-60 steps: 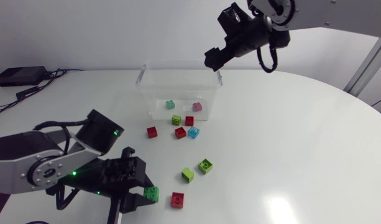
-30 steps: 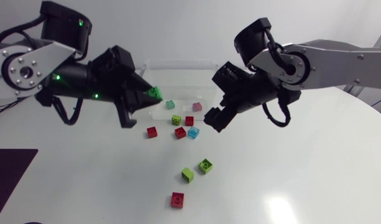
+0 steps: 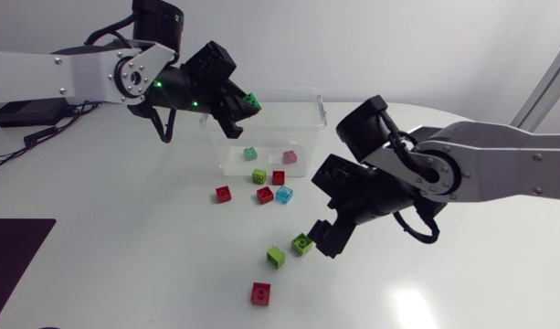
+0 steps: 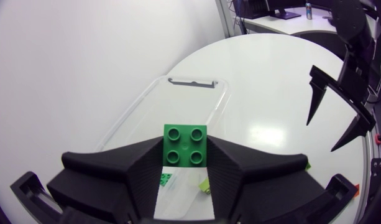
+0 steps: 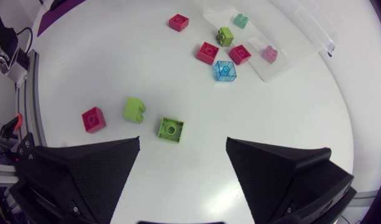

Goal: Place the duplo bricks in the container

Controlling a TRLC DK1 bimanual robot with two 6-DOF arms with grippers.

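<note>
A clear container (image 3: 309, 117) stands on the white table (image 3: 124, 247). The left gripper (image 3: 246, 107) clamps a green duplo brick (image 3: 252, 99) above the container's rim. The right gripper (image 3: 323, 239), spread wide, hangs in front of the container.

Your table (image 3: 444, 292) is smooth, glossy white and mirrors the overhead light. The container (image 3: 302, 110) is clear, thin-walled plastic. The dark green duplo brick (image 4: 185, 146) in your left pincer (image 4: 185, 163) is opaque, glossy plastic, while the blue brick (image 5: 224, 71) is translucent. Your right pincer (image 5: 183, 149) is matt black, and its fingers (image 5: 91, 174) are finely stippled. The links of your right arm (image 3: 517, 169) look like satin silver-grey metal.
</note>
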